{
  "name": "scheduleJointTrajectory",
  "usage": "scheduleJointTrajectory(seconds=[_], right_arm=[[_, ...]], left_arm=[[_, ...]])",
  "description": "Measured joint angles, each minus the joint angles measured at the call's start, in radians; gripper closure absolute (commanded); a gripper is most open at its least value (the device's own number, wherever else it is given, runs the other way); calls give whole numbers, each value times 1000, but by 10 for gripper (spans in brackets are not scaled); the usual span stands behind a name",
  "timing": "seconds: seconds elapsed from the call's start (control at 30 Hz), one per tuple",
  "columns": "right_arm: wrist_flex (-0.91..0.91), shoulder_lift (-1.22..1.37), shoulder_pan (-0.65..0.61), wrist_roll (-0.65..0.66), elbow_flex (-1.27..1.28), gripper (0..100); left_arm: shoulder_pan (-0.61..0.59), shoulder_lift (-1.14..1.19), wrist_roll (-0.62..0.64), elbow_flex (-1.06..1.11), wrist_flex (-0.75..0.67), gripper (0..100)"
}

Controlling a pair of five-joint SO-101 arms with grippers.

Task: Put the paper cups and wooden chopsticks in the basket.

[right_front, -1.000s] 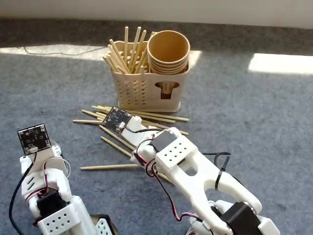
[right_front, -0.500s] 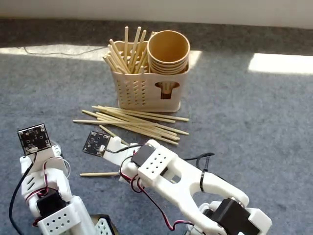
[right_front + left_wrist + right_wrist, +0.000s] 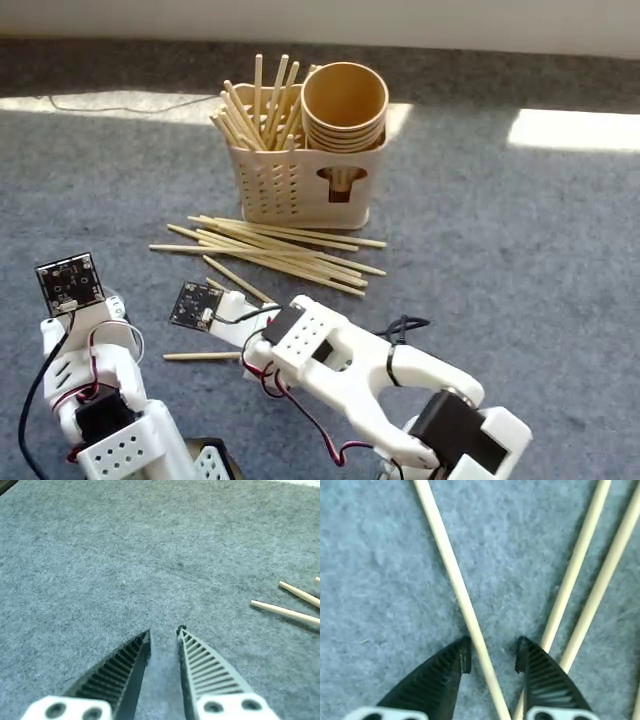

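On grey carpet (image 3: 520,260), sunlit strip at far edge: right gripper (image 3: 492,655) noted narrowly parted, loose chopstick (image 3: 451,570) lying between fingertips, not clamped. Left gripper (image 3: 164,635) narrowly parted, nothing held. High view: basket (image 3: 270,190) with paper cups (image 3: 345,105) recorded beyond right gripper, past chopstick pile (image 3: 270,248).

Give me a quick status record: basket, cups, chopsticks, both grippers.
basket: upright on the carpet
paper cups: stacked in one basket compartment
chopsticks in basket: standing in the other compartment
loose chopsticks: pile on the carpet in front of the basket
lone chopstick: apart from the pile, nearer the arms
right gripper: open, fingers either side of one chopstick
left gripper: open, over bare carpet
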Motion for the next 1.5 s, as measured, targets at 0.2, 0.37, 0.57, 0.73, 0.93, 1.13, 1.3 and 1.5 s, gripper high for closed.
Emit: scheduleJointTrajectory(seconds=[0.2, 0.37, 0.57, 0.73, 0.93, 1.13, 1.3, 1.5], right_arm=[[0, -9, 8, -2, -20, 994], [103, -98, 38, 0, -17, 994], [121, -198, 98, 0, -17, 994], [121, -215, 141, -21, -17, 994], [121, -216, 180, -94, -54, 994], [121, -216, 193, -164, -86, 994], [118, -272, 193, -279, -91, 994], [31, -465, 193, -293, -23, 994]], left_arm=[[0, 0, 0, 0, 0, 905], [0, 0, 0, 0, 0, 905], [0, 0, 0, 0, 0, 905], [0, 0, 0, 0, 0, 905], [0, 0, 0, 0, 0, 905], [0, 0, 0, 0, 0, 905], [0, 0, 0, 0, 0, 905], [0, 0, 0, 0, 0, 905]])
